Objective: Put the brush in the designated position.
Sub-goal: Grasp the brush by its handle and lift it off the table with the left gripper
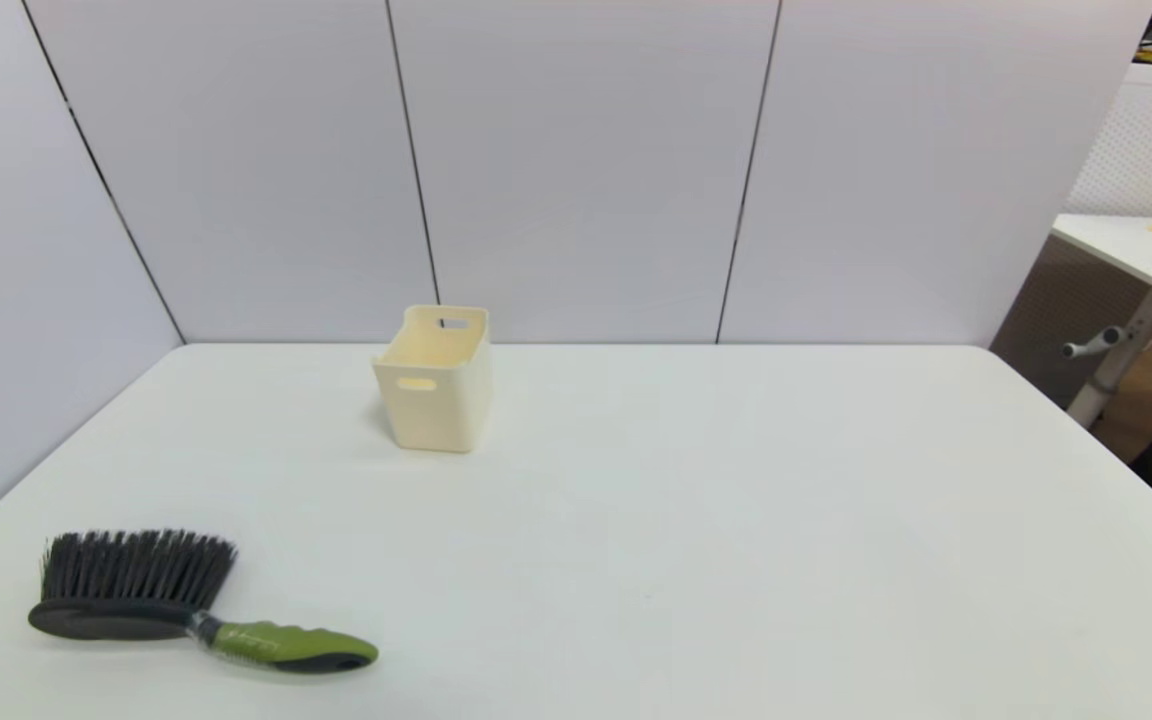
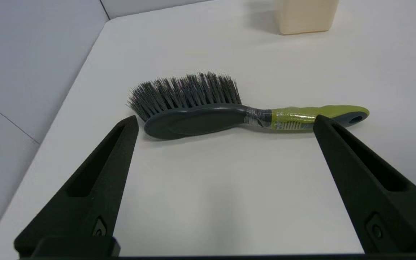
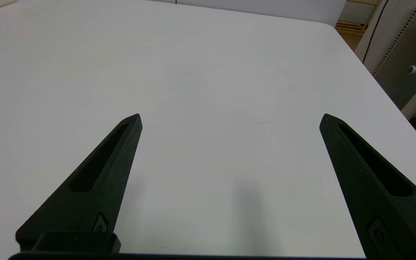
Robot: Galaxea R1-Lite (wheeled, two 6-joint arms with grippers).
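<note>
The brush (image 1: 196, 610) lies on its side at the table's near left, black bristles pointing away from me, dark grey head to the left and lime-green handle to the right. In the left wrist view the brush (image 2: 229, 112) lies just beyond my left gripper (image 2: 226, 121), which is open and holds nothing. My right gripper (image 3: 230, 119) hangs open over bare table on the right side. Neither arm shows in the head view.
A cream bin (image 1: 434, 380) with handle slots stands upright near the table's back edge, left of centre; its base shows as the cream bin (image 2: 305, 16) beyond the brush. White wall panels close the back and left. Another table (image 1: 1136, 250) stands off to the right.
</note>
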